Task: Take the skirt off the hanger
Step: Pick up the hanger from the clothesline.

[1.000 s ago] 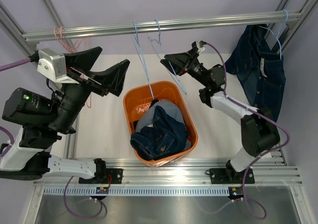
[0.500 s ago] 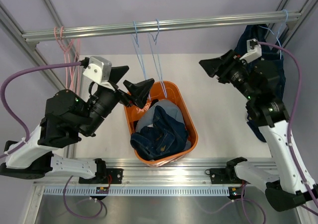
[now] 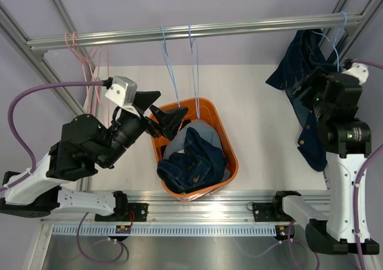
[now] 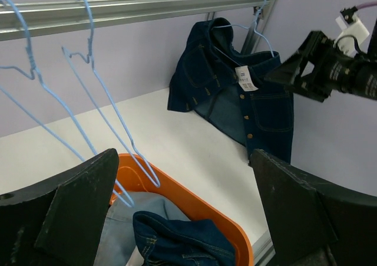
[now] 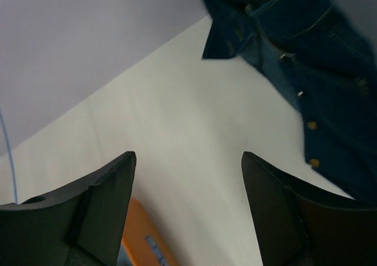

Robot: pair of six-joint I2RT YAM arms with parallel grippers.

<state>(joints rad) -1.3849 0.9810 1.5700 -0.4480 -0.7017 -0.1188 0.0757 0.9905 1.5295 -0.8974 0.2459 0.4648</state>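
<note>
At the right end of the rail hangs the skirt. It shows as a dark denim garment. It hangs free, with no other clothes over it. Its waistband and buttons are visible, and its long axis points downward from the hanger.

The hanger (image 3: 73,42) is the light-blue one hooked over the right end of the rail (image 3: 239,27). Several pink wire hangers at the left end are bare and hang downward beside the left arm.

Left gripper (image 3: 173,102): fingers spread wide with nothing between them, poised over the basket's far-left rim.

Right gripper (image 5: 188,157): fingers apart and holding nothing, raised at the right side of the table and aimed at the skirt. The skirt has buttons down its front and hangs from the light-blue hanger at the right end of the rail.

Two more light-blue hangers (image 3: 192,72) hang bare from the middle of the rail, their lower ends reaching into the basket.

Surface: a white table (image 3: 257,114) with aluminium rails along its near edge. Surroundings: pale lilac walls and an aluminium frame.
</note>
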